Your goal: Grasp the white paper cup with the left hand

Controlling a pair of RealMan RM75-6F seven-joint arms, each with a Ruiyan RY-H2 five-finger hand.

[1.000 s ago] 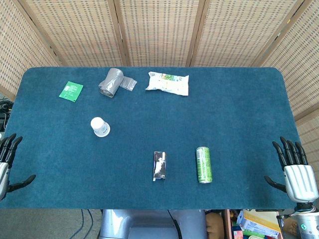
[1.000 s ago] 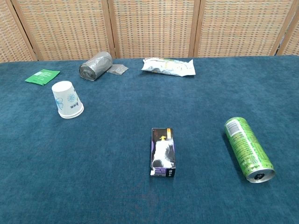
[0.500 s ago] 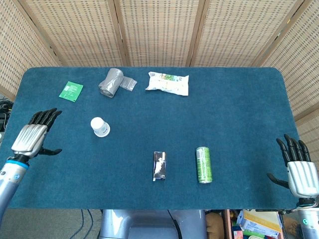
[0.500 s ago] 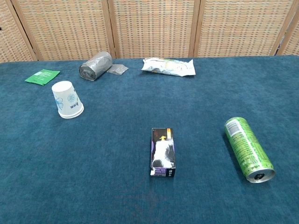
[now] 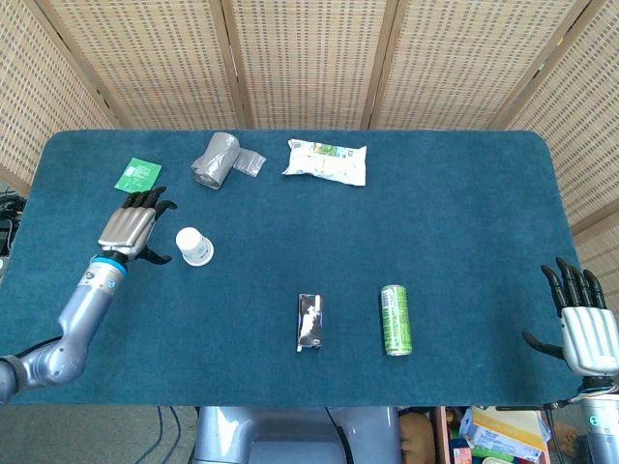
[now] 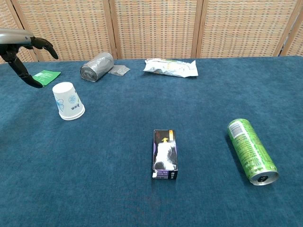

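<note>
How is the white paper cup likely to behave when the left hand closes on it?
The white paper cup stands upside down on its wide rim, so it looks stable, but probably light enough to slide or tip if the left hand nudges it first. Thin paper walls would likely dent under a firm squeeze. Its taper may let it slip downward.

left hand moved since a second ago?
Yes. The left hand has travelled from the table's near-left edge forward, down and inward, now open just left of the white paper cup, not touching it.

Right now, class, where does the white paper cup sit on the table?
The white paper cup stands upside down on the table's left side, just right of the left hand, in front of the grey roll.
</note>
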